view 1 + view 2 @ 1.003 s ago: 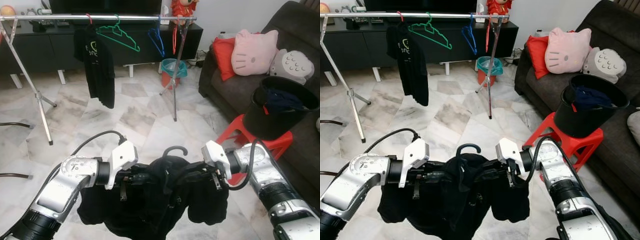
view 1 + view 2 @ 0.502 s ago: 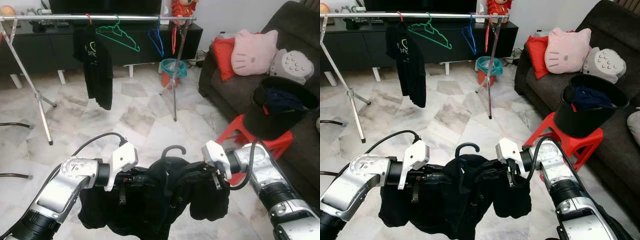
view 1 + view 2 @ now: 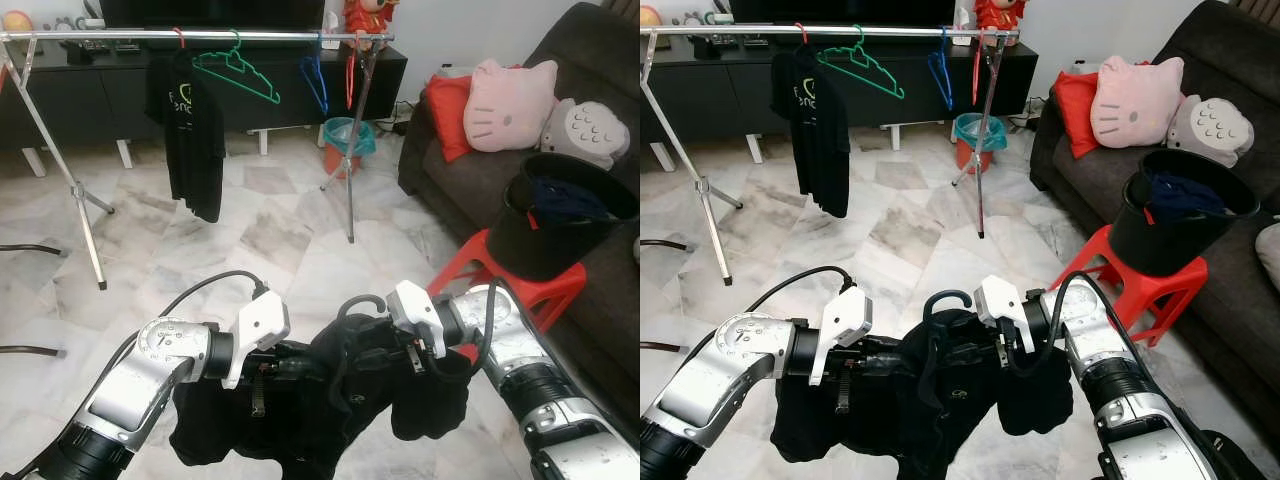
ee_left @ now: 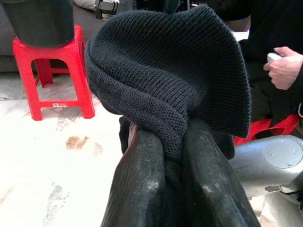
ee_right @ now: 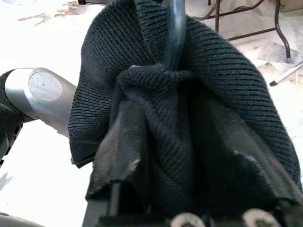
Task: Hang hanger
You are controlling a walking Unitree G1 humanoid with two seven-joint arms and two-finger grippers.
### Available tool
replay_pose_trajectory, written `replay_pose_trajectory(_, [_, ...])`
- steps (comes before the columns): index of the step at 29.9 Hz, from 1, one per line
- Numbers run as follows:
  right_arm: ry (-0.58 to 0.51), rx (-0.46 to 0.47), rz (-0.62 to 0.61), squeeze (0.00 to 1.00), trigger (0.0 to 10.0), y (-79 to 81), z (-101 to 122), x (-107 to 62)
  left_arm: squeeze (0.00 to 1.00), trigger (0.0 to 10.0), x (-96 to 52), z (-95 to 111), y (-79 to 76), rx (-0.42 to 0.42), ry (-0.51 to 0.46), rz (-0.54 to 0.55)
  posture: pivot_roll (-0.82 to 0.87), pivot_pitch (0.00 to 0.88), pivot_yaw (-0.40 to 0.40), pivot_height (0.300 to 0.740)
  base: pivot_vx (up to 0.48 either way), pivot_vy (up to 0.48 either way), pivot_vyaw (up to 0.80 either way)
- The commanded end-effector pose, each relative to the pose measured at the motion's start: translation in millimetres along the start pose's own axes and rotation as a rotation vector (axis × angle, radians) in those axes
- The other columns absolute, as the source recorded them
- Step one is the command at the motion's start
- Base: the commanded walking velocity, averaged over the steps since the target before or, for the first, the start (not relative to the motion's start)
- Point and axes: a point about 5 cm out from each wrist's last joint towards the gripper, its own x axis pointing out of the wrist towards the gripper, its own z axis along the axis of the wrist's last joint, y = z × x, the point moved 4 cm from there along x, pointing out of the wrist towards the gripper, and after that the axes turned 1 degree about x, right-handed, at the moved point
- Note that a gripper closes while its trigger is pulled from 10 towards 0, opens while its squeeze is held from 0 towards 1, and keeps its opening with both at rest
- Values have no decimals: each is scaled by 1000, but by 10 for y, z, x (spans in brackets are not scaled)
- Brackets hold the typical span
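**Black knit garment on a hanger, held between two grippers, rail still across the room**

Left eye view: a black knitted garment [image 3: 330, 400] sags low in front of the robot, threaded on a dark hanger whose curved hook [image 3: 358, 303] pokes up from the collar. The left gripper [image 4: 173, 156] has its two black fingers pressed together on a bunched fold of the knit. The right gripper [image 5: 175, 142] is likewise clamped on gathered cloth just below the hook's stem.

The fabric looks soft, floppy and fairly light; it drapes and folds rather than keeping shape, so it probably gives little control over the hanger inside. The hanger itself seems stiff. The surest hold is likely at the hanger's neck, near the hook, where the right gripper is, leaving the hook free to catch the rail.

Farther out, across a pale marble floor, stands one metal clothes rail [image 3: 120, 35]. On it hang one black T-shirt [image 3: 192, 135] and three bare hangers: one green [image 3: 238, 72], one blue [image 3: 314, 78], one red [image 3: 349, 75]. A teal bucket [image 3: 347, 140] sits beyond the rail's right leg.

To the robot's right, one black bucket [image 3: 560, 215] holding dark clothes rests on a red stool [image 3: 520, 280], beside a dark sofa [image 3: 600, 60] with one red cushion [image 3: 447, 110], one pink cat-face cushion [image 3: 510, 100] and one grey plush [image 3: 588, 130]. In the left wrist view, a person's hand [image 4: 284, 66] holds a small object.
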Motion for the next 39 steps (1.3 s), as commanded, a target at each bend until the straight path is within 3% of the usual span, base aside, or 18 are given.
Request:
replay_pose_trajectory(1, [-9,-46,0,1000,10000,-50,121,-14,0,0,62,110,-55,45,-32,-38,57,0,-93,740,0,0,0])
replay_pose_trajectory(19, [79,-30,-5,1000,10000,56,-17,-219,0,0,-11,14,107,36,-23,64,42,0,-89,740,0,0,0])
replay_pose_trajectory(31, [67,-57,-49,1000,10000,41,86,-376,0,0,-2,-88,108,10,-23,70,32,0,-83,740,0,0,0])
replay_pose_trajectory(39, [-2,-105,-176,1000,10000,-58,272,-514,0,0,-25,-192,127,-11,-13,98,25,0,-78,740,0,0,0])
